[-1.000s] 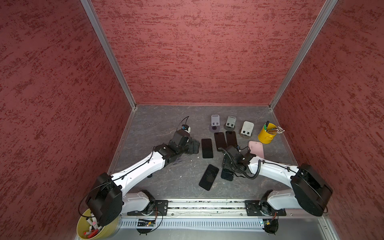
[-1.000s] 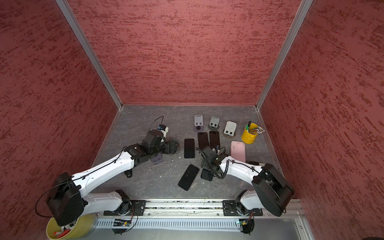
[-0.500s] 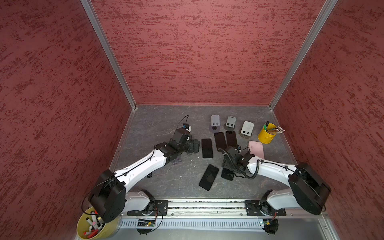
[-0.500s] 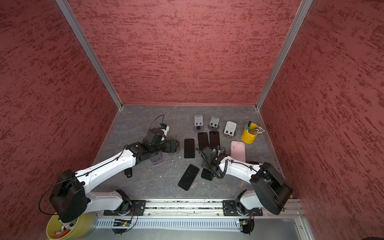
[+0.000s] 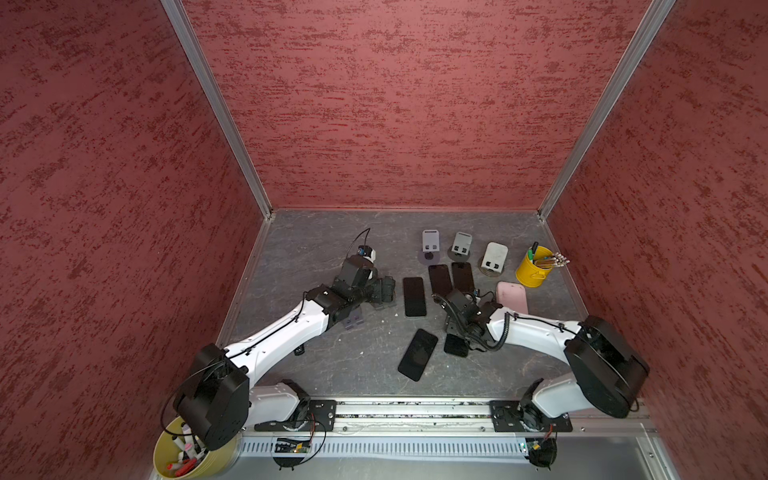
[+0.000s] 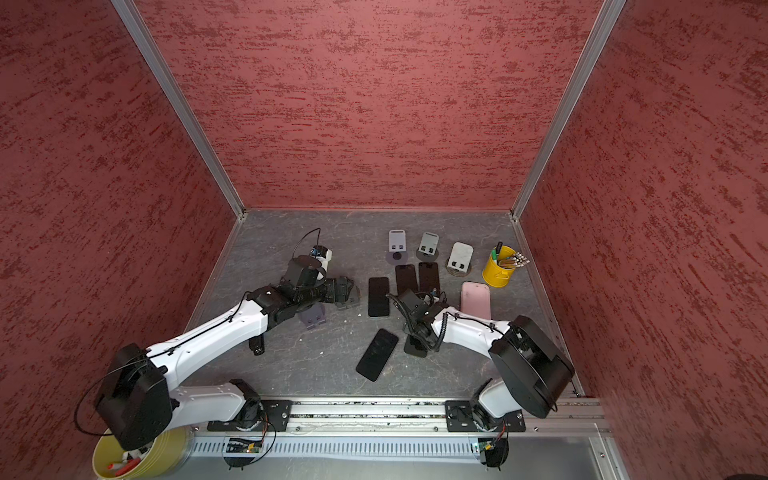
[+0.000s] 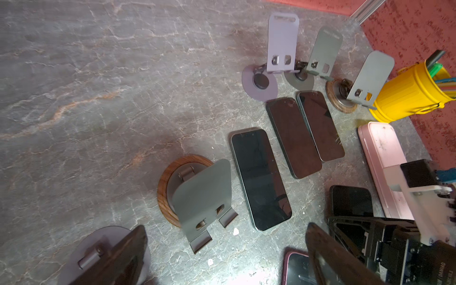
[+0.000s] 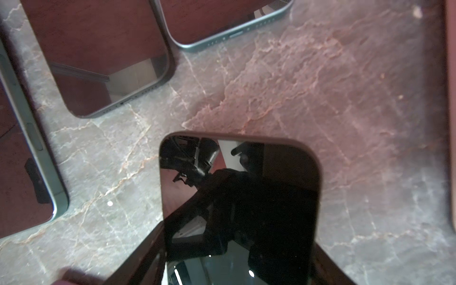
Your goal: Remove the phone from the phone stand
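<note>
Grey stone-veined tabletop [image 5: 316,249], streaked with pale and rust lines. Mottled brick-red walls [image 5: 395,104], edged by silver posts [image 5: 216,108]. At two o'clock, bright yellow bucket [image 5: 530,274] holding a green marker [image 5: 532,252]. At twelve o'clock, lilac stand [image 5: 430,241], grey stand [image 5: 461,242] and pale grey stand [image 5: 495,254]. At six o'clock of those, glossy black phones [image 5: 414,296]; pale pink flat case [image 5: 513,297] at three o'clock. In the left wrist view, dark grey stand [image 7: 204,195] on a brown wood-grain ring [image 7: 164,182]. White arms [image 5: 282,340] with black joints [image 5: 212,399]. At seven o'clock, yellow-green tub [image 5: 166,459] of red and white pens [image 5: 183,465]. In the right wrist view, blue-green rim [image 8: 217,43] on one such phone, wall red mirrored in its screen.
</note>
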{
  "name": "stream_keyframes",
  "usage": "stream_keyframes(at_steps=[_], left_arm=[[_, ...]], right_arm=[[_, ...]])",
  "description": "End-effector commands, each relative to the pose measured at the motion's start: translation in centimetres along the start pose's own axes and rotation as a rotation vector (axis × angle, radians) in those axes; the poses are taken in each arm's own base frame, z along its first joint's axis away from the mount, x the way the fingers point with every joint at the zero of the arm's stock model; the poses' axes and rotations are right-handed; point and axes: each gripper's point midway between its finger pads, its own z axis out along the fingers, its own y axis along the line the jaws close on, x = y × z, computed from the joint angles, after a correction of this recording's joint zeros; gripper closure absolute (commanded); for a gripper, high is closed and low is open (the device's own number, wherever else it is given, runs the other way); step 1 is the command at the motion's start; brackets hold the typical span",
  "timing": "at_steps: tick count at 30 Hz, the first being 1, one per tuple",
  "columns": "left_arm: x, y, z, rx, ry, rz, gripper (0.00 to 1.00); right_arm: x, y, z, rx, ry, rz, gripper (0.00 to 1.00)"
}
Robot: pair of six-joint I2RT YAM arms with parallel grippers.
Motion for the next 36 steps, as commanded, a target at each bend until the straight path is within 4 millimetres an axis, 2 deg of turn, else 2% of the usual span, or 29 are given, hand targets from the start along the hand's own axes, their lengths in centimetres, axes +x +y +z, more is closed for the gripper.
stream_keyframes(at_steps=[1,8,16,22,24,26,31,36], left_arm=[[-0.4,0.6,-0.8,-0.006,-0.033,-0.017,0.0],[-0.4,1.9,-1.7,-0.031,-0.047,-0.039,0.01],[-0.6,2.5,-2.1,-0.044,-0.056,-0.044,0.0],[-1.0,3.1,-2.9,-0.067,-0.071,-0.048,0.0],[-1.1,3.5,-3.2,-0.08,-0.076,-0.051,0.0],[-1.4,3.9,-3.7,-0.095,-0.089,-0.055,0.0],[-2.1,5.8,-4.8,-0.159,-0.121,-0.083,0.0],[-2.7,8.3,-5.8,-0.229,-0.139,-0.118,0.0]], right_arm=[[1.1,-1.1,0.9,0.051,0.042,0.003,0.3],[0.9,-1.1,0.8,0.048,0.03,0.007,0.24],[0.6,-1.2,0.7,0.054,0.015,0.006,0.17],[-0.3,-0.1,-0.3,0.013,-0.006,-0.016,0.11],[-1.1,0.5,-1.1,-0.005,-0.03,-0.031,0.09],[-2.5,1.4,-2.5,-0.036,-0.074,-0.049,0.01],[-6.7,3.6,-6.7,-0.101,-0.228,-0.105,0.01],[-10.9,4.6,-10.1,-0.091,-0.406,-0.195,0.01]])
